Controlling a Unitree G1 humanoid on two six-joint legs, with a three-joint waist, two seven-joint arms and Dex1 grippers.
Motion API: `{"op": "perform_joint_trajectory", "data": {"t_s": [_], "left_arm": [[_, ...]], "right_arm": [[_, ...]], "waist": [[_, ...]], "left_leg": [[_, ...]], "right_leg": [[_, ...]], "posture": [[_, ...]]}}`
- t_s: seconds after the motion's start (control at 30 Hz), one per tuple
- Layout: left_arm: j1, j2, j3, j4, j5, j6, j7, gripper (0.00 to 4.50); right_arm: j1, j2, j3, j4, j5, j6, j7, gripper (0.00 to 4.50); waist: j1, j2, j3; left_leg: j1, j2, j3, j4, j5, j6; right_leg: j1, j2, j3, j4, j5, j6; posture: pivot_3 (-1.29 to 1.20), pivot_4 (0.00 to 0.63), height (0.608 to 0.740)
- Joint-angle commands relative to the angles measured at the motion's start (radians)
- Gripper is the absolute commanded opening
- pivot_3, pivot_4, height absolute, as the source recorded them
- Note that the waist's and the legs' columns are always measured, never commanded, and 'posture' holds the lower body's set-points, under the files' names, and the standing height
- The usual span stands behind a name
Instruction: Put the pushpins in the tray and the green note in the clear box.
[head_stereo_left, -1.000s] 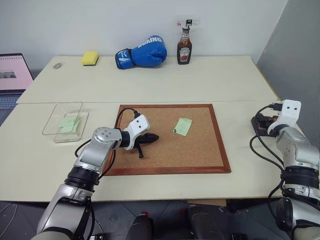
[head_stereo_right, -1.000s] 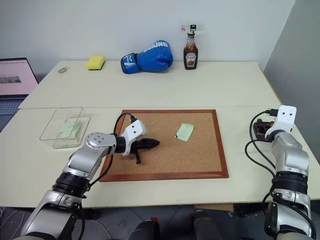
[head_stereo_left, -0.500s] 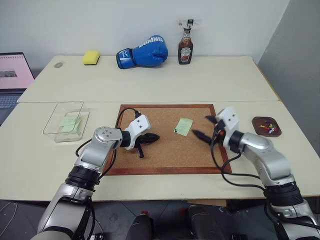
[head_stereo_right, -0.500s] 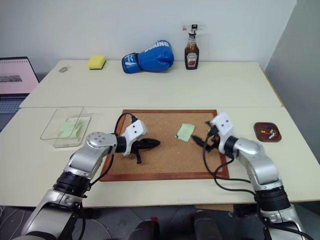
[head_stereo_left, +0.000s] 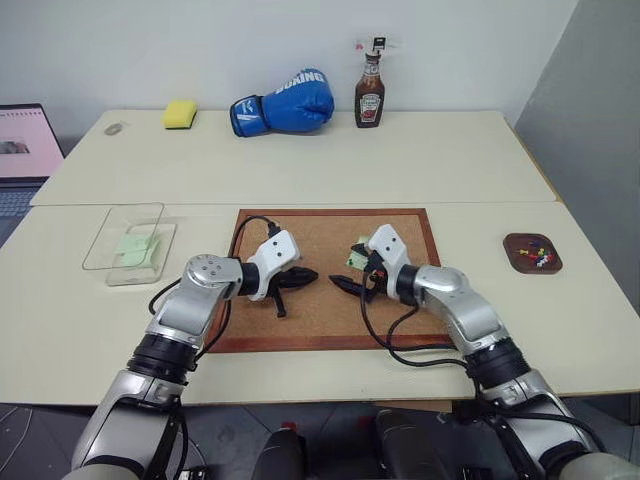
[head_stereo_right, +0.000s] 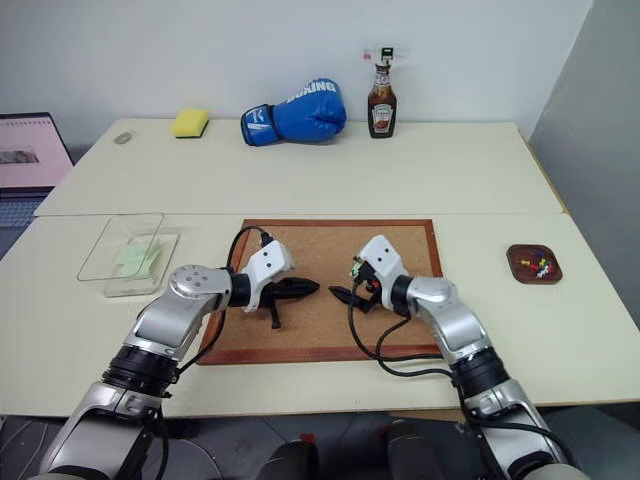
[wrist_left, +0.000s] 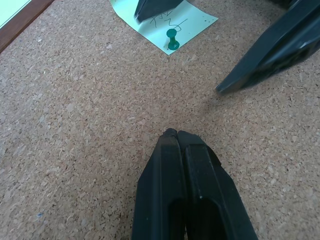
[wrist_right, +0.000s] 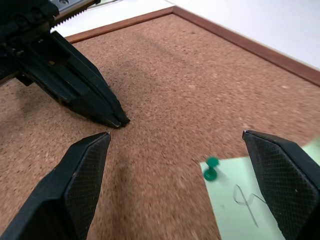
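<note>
A pale cream tabletop runs across the room in front of a plain white wall, with a seam dividing its far half from the near half. Along the far edge stand a yellow sponge, a blue boxing glove and a brown sauce bottle. A laptop with a pink screen sits at the far left.

In the middle of the near half lies a wood-framed corkboard. A green note with pen marks on it is fixed to the cork by a green pushpin. The left end effector rests over the left part of the board with its two black fingers pressed together, holding nothing. The right end effector is over the board's middle, its fingers spread wide on either side of the pinned corner of the note, tips close to the left one's tips but apart from them.

The clear box stands on the tabletop left of the corkboard, with a pale green slip inside it. The tray sits well to the right of the board, holding several coloured pushpins.
</note>
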Motion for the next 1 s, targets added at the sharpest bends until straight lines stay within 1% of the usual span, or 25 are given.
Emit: {"op": "perform_joint_trajectory", "data": {"t_s": [0.03, 0.07, 0.13, 0.23, 0.27, 0.3, 0.4, 0.43, 0.57, 0.63, 0.7, 0.73, 1.0], "left_arm": [[0.047, 0.021, -0.021, 0.007, 0.018, 0.038, -0.007, 0.00], [0.050, 0.022, -0.021, 0.008, 0.019, 0.036, -0.005, 0.00], [0.054, 0.021, -0.020, 0.005, 0.020, 0.037, -0.004, 0.00], [0.054, 0.018, -0.020, -0.002, 0.017, 0.044, -0.004, 0.00], [0.051, 0.016, -0.020, -0.002, 0.017, 0.046, -0.004, 0.00], [0.049, 0.015, -0.020, -0.001, 0.017, 0.048, -0.003, 0.00], [0.046, 0.013, -0.021, 0.004, 0.018, 0.047, -0.003, 0.00], [0.046, 0.013, -0.021, 0.004, 0.018, 0.048, -0.003, 0.00], [0.041, 0.009, -0.021, 0.007, 0.015, 0.051, -0.004, 0.00], [0.037, 0.007, -0.022, 0.012, 0.017, 0.048, -0.004, 0.00], [0.033, 0.004, -0.025, 0.024, 0.024, 0.042, 0.003, 0.00], [0.034, 0.004, -0.026, 0.025, 0.025, 0.040, 0.004, 0.00], [0.045, 0.011, -0.028, 0.034, 0.036, 0.025, 0.012, 0.00]], "right_arm": [[-0.032, 0.007, -0.024, 0.047, -0.023, -0.041, -0.009, 4.01], [-0.034, 0.011, -0.033, 0.049, -0.016, -0.036, -0.009, 3.75], [-0.039, 0.014, -0.045, 0.054, -0.013, -0.034, -0.012, 3.42], [-0.039, 0.014, -0.051, 0.062, -0.023, -0.042, -0.012, 2.78], [-0.037, 0.013, -0.052, 0.062, -0.026, -0.043, -0.011, 2.67], [-0.036, 0.014, -0.054, 0.062, -0.028, -0.043, -0.011, 2.38], [-0.033, 0.014, -0.058, 0.062, -0.037, -0.045, -0.017, 1.92], [-0.033, 0.011, -0.057, 0.064, -0.043, -0.048, -0.020, 1.67], [-0.028, 0.004, -0.059, 0.058, -0.049, -0.055, -0.018, 0.90], [-0.026, 0.004, -0.061, 0.047, -0.044, -0.056, -0.010, 0.62], [-0.022, 0.006, -0.064, 0.023, -0.037, -0.068, -0.004, 0.16], [-0.020, 0.010, -0.071, 0.002, -0.023, -0.063, 0.001, 0.03], [-0.014, 0.002, -0.115, -0.141, 0.006, -0.002, -0.015, 0.03]], "waist": [[0.000, 0.000, 0.000], [0.000, 0.000, 0.000], [-0.001, 0.000, 0.000], [-0.002, 0.000, 0.000], [-0.002, 0.000, 0.000], [-0.002, 0.000, 0.000], [-0.002, 0.000, 0.000], [-0.002, 0.000, 0.000], [-0.002, 0.000, 0.000], [-0.002, 0.000, 0.000], [-0.001, 0.000, 0.000], [0.000, 0.000, 0.000], [0.000, 0.000, 0.000]], "left_leg": [[0.000, 0.000, 0.000, 0.000, 0.000, 0.000], [0.000, 0.000, 0.000, 0.000, 0.000, 0.000], [0.000, 0.000, 0.000, 0.000, 0.000, 0.000], [0.000, 0.000, 0.000, 0.000, 0.000, 0.000], [0.000, 0.000, 0.000, 0.000, 0.000, 0.000], [0.000, 0.000, 0.000, 0.000, 0.000, 0.000], [0.000, 0.000, 0.000, 0.000, 0.000, 0.000], [0.000, 0.000, 0.000, 0.000, 0.000, 0.000], [0.000, 0.000, 0.000, 0.000, 0.000, 0.000], [0.000, 0.000, 0.000, 0.000, 0.000, 0.000], [0.000, 0.000, 0.000, 0.000, 0.000, 0.000], [0.000, 0.000, 0.000, 0.000, 0.000, 0.000], [0.000, 0.000, 0.000, 0.000, 0.000, 0.000]], "right_leg": [[0.000, 0.000, 0.000, 0.000, 0.000, 0.000], [0.000, 0.000, 0.000, 0.000, 0.000, 0.000], [0.000, 0.000, 0.000, 0.000, 0.000, 0.000], [0.000, 0.000, 0.000, 0.000, 0.000, 0.000], [0.000, 0.000, 0.000, 0.000, 0.000, 0.000], [0.000, 0.000, 0.000, 0.000, 0.000, 0.000], [0.000, 0.000, 0.000, 0.000, 0.000, 0.000], [0.000, 0.000, 0.000, 0.000, 0.000, 0.000], [0.000, 0.000, 0.000, 0.000, 0.000, 0.000], [0.000, 0.000, 0.000, 0.000, 0.000, 0.000], [0.000, 0.000, 0.000, 0.000, 0.000, 0.000], [0.000, 0.000, 0.000, 0.000, 0.000, 0.000], [0.000, 0.000, 0.000, 0.000, 0.000, 0.000]], "posture": [[0.00, 0.150, 0.740], [0.00, 0.150, 0.740], [0.00, 0.150, 0.740], [0.00, 0.150, 0.740], [0.00, 0.150, 0.740], [0.00, 0.150, 0.740], [0.00, 0.150, 0.740], [0.00, 0.150, 0.740], [0.00, 0.150, 0.740], [0.00, 0.150, 0.740], [0.00, 0.150, 0.740], [0.00, 0.150, 0.740], [0.00, 0.150, 0.740]]}}
